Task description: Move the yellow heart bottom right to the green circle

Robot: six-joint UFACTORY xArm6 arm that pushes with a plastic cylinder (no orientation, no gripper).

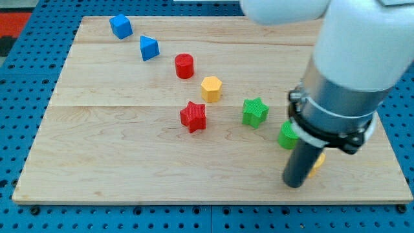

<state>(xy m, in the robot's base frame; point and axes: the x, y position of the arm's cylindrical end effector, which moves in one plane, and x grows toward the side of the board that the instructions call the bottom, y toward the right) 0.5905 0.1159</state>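
Observation:
The yellow heart (pixel 317 164) shows only as a small yellow sliver at the view's lower right, mostly hidden behind my rod. The green circle (pixel 287 136) sits just up and left of it, partly hidden by the arm. My tip (pixel 295 184) rests on the board, touching or very near the heart's left side and just below the green circle.
A wooden board (pixel 116 162) on a blue pegboard. A green star (pixel 255 112), red star (pixel 193 116), yellow hexagon (pixel 211 88), red cylinder (pixel 184 66), blue triangle block (pixel 149 48) and blue cube (pixel 121 26) run diagonally to the view's upper left.

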